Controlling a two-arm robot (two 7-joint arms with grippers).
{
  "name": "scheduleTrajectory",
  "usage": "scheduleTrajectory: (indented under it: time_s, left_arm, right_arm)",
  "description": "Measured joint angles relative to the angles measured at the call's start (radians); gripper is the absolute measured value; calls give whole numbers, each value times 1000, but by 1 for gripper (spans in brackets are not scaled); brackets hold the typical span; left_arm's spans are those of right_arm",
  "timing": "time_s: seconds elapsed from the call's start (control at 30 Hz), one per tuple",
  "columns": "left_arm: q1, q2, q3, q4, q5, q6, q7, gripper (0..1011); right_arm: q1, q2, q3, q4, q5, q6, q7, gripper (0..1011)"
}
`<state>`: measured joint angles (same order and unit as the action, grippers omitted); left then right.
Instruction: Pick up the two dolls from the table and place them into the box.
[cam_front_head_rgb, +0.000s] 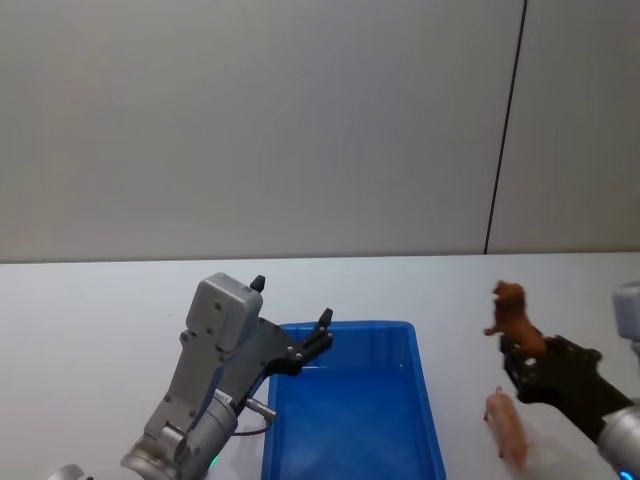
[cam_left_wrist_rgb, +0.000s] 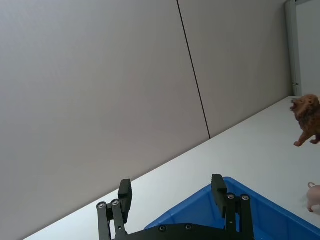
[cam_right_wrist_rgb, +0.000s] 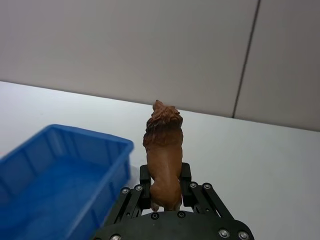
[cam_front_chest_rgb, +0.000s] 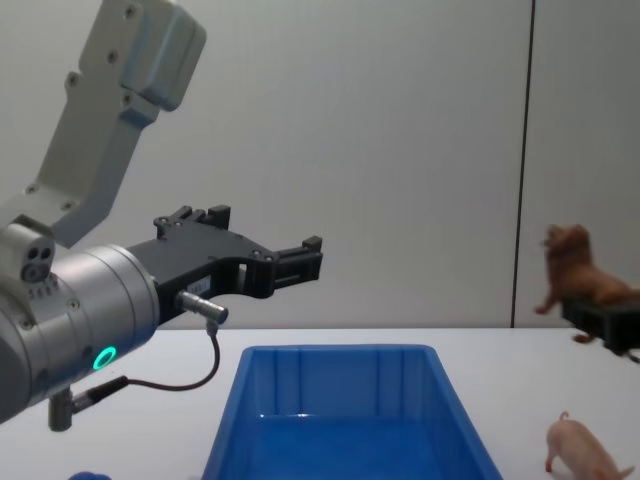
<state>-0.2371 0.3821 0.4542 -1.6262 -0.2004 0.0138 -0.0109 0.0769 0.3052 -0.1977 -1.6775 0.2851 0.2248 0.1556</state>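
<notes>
The reddish-brown lion doll (cam_front_head_rgb: 513, 312) hangs in the air above the table (cam_front_head_rgb: 100, 320), to the right of the box. My right gripper (cam_front_head_rgb: 522, 360) is shut on its hindquarters; in the right wrist view the lion (cam_right_wrist_rgb: 163, 150) stands upright between the fingers (cam_right_wrist_rgb: 136, 192). Below it, the pink pig doll (cam_front_head_rgb: 507, 428) lies on the table beside the blue box (cam_front_head_rgb: 430, 420), whose inside looks bare. My left gripper (cam_front_head_rgb: 292, 301) is open and holds nothing above the box's far left corner. The chest view shows the lion (cam_front_chest_rgb: 575, 272), pig (cam_front_chest_rgb: 580, 450) and box (cam_front_chest_rgb: 340, 352).
A plain grey wall with a dark vertical seam (cam_front_head_rgb: 505, 130) stands behind the table. White tabletop stretches left of the box and beyond it. A small blue object (cam_front_chest_rgb: 85, 474) peeks in at the chest view's lower left edge.
</notes>
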Motion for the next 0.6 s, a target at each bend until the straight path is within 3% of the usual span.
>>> scheduleTrajectory:
  time_s: [0.47,0.6]
  left_arm:
    - [0,0,0,0,0,0,0,1001]
    - [0,0,0,0,0,0,0,1001]
  right_arm:
    - [91,-68,-51,68,-15,27,162,321]
    - [126,-95,-71,113,-23,32,219,386]
